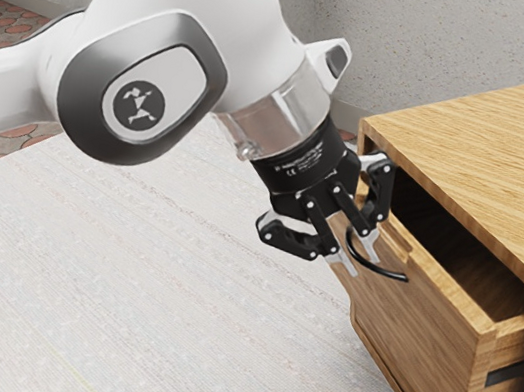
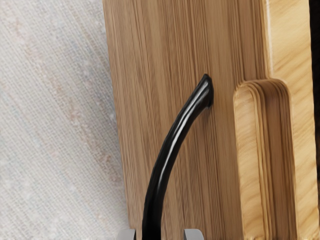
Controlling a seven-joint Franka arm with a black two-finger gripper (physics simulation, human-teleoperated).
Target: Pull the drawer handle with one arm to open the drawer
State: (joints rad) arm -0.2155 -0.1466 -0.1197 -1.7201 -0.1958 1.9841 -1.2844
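A wooden cabinet (image 1: 512, 159) stands at the exterior view's right. Its top drawer (image 1: 422, 326) is pulled partly out, so its dark inside (image 1: 460, 253) shows. A curved black handle (image 1: 386, 272) is fixed to the drawer front. My gripper (image 1: 359, 252) is at that front, with the handle between its fingers. In the wrist view the handle (image 2: 175, 140) runs down from its mount on the drawer front (image 2: 140, 75) and passes between my two fingertips (image 2: 192, 234). A small gap shows on each side of it, so the gripper is open around the handle.
The cabinet stands on pale grey carpet (image 1: 123, 293) that spreads to the exterior view's left and front. A grey wall (image 1: 452, 37) rises behind. My large white arm (image 1: 153, 65) reaches in from the upper left.
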